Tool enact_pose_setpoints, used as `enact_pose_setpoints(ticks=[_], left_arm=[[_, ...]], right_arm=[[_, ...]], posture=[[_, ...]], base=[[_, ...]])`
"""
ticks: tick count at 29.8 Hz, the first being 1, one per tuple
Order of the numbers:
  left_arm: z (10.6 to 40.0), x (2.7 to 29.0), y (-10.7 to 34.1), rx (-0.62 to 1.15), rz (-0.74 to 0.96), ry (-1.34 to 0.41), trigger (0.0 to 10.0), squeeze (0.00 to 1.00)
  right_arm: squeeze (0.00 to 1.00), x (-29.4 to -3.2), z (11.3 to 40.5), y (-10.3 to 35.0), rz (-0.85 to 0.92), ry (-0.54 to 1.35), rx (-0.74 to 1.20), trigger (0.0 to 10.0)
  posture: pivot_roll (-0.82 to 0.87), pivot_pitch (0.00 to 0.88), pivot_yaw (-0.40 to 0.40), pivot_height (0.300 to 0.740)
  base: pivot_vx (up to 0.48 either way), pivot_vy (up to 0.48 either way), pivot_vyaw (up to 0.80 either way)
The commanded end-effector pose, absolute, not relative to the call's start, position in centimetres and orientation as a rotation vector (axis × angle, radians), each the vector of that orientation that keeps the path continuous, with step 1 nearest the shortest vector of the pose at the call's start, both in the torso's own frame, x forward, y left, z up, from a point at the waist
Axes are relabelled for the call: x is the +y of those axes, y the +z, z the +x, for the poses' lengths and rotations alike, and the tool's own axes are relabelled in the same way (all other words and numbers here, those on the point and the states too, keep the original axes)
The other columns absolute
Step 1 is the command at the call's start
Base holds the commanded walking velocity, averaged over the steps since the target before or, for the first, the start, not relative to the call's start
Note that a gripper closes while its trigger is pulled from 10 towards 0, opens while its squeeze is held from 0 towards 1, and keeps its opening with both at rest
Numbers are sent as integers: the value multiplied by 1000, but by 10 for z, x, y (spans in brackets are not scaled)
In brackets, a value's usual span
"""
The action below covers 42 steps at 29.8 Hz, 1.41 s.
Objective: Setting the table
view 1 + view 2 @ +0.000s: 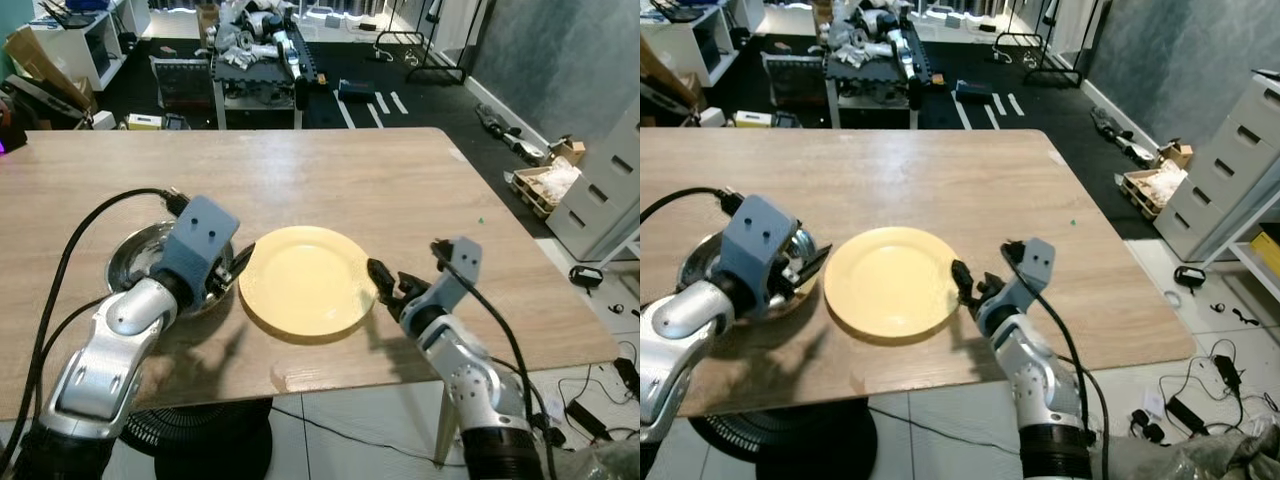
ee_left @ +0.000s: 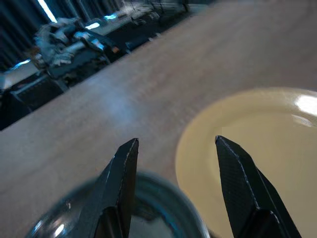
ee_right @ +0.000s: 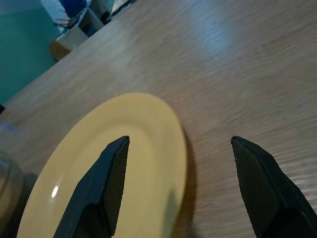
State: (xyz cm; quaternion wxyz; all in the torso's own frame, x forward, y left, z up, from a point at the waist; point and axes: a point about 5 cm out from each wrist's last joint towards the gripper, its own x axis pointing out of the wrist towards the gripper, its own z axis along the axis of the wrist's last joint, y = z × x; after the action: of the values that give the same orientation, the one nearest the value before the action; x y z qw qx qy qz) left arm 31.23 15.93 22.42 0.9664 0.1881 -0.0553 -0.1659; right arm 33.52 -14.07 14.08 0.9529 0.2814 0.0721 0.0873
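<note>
A round yellow plate [image 1: 305,280] lies flat near the front edge of the wooden table [image 1: 330,170]. Just to its left sits a shiny steel bowl [image 1: 135,255]. My left gripper [image 1: 236,268] hovers over the bowl's right side, its fingers open and pointing at the plate's left rim. The left wrist view shows the bowl's rim [image 2: 163,186] beneath the open left gripper [image 2: 176,143] and the plate [image 2: 262,144] ahead. My right gripper [image 1: 385,282] is at the plate's right rim, open. In the right wrist view, that gripper [image 3: 181,141] straddles the edge of the plate [image 3: 138,119].
Beyond the table's far edge stands a cluttered cart [image 1: 260,50] on a dark floor. White drawers [image 1: 610,190] stand to the right. A black fan base [image 1: 200,440] and cables [image 1: 590,410] lie on the floor near the front edge.
</note>
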Motion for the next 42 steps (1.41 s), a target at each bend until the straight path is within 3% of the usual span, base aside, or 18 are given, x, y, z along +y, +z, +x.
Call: enact_pose_setpoints(ticks=[1,10,11,23,24,26,27,35,36,38,39,40,41,42], left_arm=[[314,159,220,-91,366,-325,10000,0],[312,159,218,-87,363,-333,10000,0],[312,160,218,-87,364,-331,10000,0],[312,160,219,-92,364,-322,10000,0],[311,160,220,-92,361,-319,10000,0],[311,160,220,-92,361,-318,10000,0],[311,160,220,-92,360,-317,10000,0],[311,160,219,-91,357,-313,10000,0],[312,160,219,-92,357,-313,10000,0],[312,160,219,-92,357,-312,10000,0],[312,159,219,-94,356,-311,10000,0],[312,159,219,-94,356,-310,10000,0],[312,159,219,-95,356,-308,10000,0],[312,159,219,-96,355,-307,10000,0]], right_arm=[[0,-140,336,143,586,192,151,10000],[0,-135,334,128,537,200,211,10000],[1000,-135,335,129,556,196,209,10000],[1000,-137,343,122,565,172,269,10000],[620,-136,343,121,544,182,272,10000],[620,-137,343,122,532,179,266,10000],[0,-137,343,122,530,181,266,10000],[0,-131,339,113,454,277,334,10000],[0,-122,335,110,467,337,372,9098],[0,-119,333,110,478,353,383,9098],[0,-116,332,109,506,371,399,7961],[0,-114,331,109,524,380,407,7961],[0,-112,332,108,544,381,413,5333],[0,-110,332,108,557,381,417,5333]], posture=[[23,43,-1,740],[35,47,-6,740],[37,48,-7,740],[42,55,-14,740],[45,57,-19,740],[45,57,-20,740],[44,57,-20,740],[41,58,-22,740],[41,59,-23,740],[41,59,-23,740],[41,59,-24,740],[42,59,-24,740],[43,59,-24,740],[43,59,-24,740]], base=[[0,0,0],[0,0,0],[0,0,0],[0,0,0],[0,0,0],[0,0,0],[0,0,0],[0,0,0],[0,0,0],[0,0,0],[0,0,0],[0,0,0],[0,0,0],[0,0,0]])
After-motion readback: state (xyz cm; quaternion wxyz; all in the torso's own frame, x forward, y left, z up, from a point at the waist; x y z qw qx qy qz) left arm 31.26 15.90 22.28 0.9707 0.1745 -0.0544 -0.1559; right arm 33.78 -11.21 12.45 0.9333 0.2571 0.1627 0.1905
